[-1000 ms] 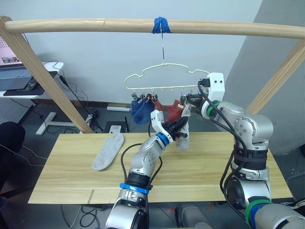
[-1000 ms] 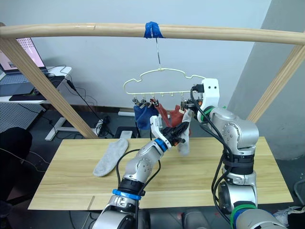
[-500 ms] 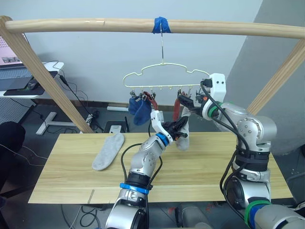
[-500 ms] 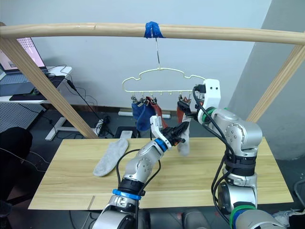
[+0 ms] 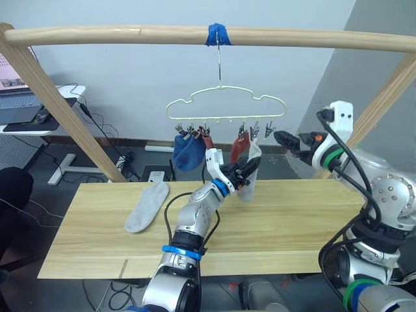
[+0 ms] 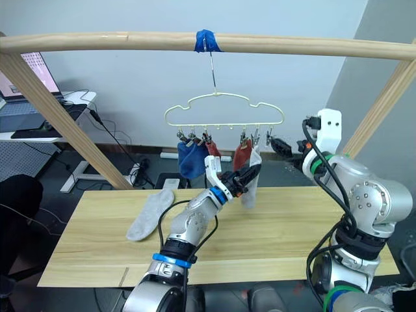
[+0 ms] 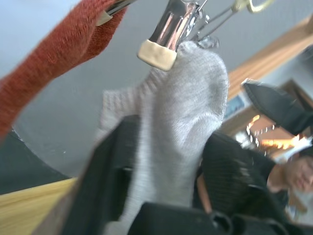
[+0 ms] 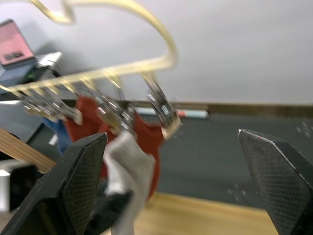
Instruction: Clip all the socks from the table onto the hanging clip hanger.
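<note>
Under the clip hanger (image 5: 224, 104), left hand (image 5: 242, 174) releases the clipped grey sock (image 5: 247, 177)

- Cream clip hanger (image 5: 224, 104) is hanging from its hook; blue (image 5: 188, 152), rust red (image 5: 240, 149) and grey socks (image 5: 247, 175) are dangling clipped;
- one light grey sock (image 5: 147, 207) is lying flat on the pale wooden table (image 5: 292, 221).

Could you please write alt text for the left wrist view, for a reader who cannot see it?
A soft light grey knit sock hangs from a small shiny metal clip with a cream tip, while the left gripper releases its lower part from between two black fingers. A rust red knit sock hangs from a neighbouring clip beside it, and a strip of the pale wooden plank table shows below.
</note>
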